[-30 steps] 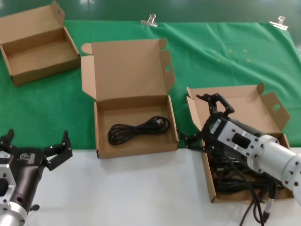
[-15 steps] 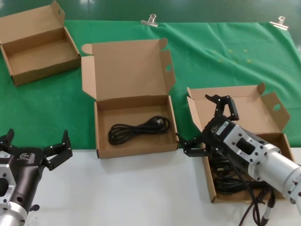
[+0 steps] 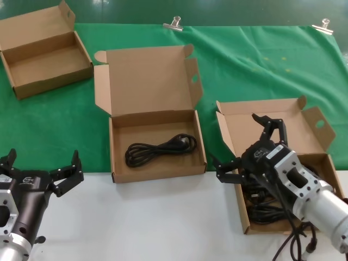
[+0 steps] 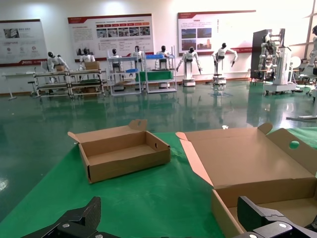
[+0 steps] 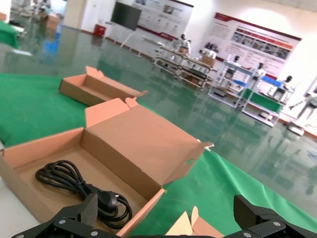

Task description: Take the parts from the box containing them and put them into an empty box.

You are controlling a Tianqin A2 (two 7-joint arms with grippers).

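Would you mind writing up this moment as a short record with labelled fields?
surface: green cloth behind, white table edge in front
middle box: open, one coiled black cable inside
right box: open, holds tangled black cables
far left box: open, nothing visible inside
right end effector: open, over the right box, holding nothing
left end effector: open, at the near left over the table edge, away from all boxes
cloth clips: two at the far edge

Matt brown cardboard boxes (image 3: 156, 144) on green cloth (image 3: 255, 65).
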